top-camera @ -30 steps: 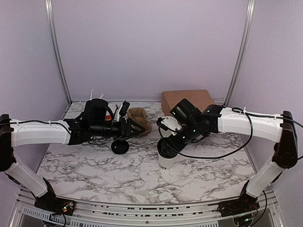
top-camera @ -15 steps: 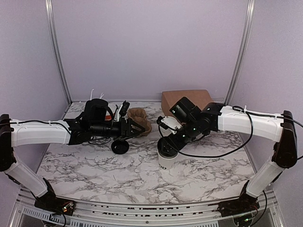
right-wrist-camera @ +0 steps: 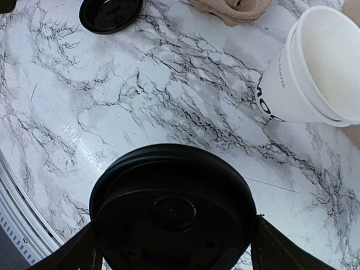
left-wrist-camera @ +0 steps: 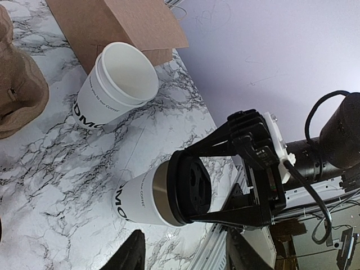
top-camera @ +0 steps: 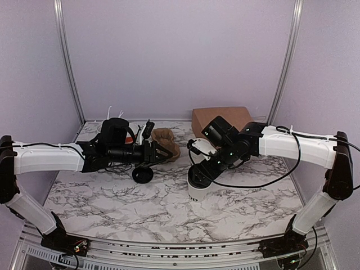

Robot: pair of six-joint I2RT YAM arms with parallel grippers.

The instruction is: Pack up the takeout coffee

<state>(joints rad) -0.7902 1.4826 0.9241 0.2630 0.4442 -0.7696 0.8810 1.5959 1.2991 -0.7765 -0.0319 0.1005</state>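
The takeout coffee [top-camera: 196,193], a white cup with black lettering and a black dome lid, stands upright on the marble table just right of centre. My right gripper [top-camera: 198,174] comes down on it from above, shut on the lid. In the right wrist view the lid [right-wrist-camera: 174,208] fills the space between the fingers [right-wrist-camera: 81,253]. The left wrist view shows the cup [left-wrist-camera: 140,197] side-on with a right finger on each side of its lid. My left gripper [top-camera: 165,151] is open and empty [left-wrist-camera: 185,256], to the left of the cup and pointing towards it.
A brown paper bag [top-camera: 219,119] stands at the back right. Stacked lidless white cups [top-camera: 200,147] stand in front of it, near the right wrist. A brown pulp carrier [top-camera: 166,139] lies by the left gripper. A loose black lid [top-camera: 143,174] lies below it.
The right wrist has stayed still over the cup. The cup stays standing on the table. The left arm has not moved.
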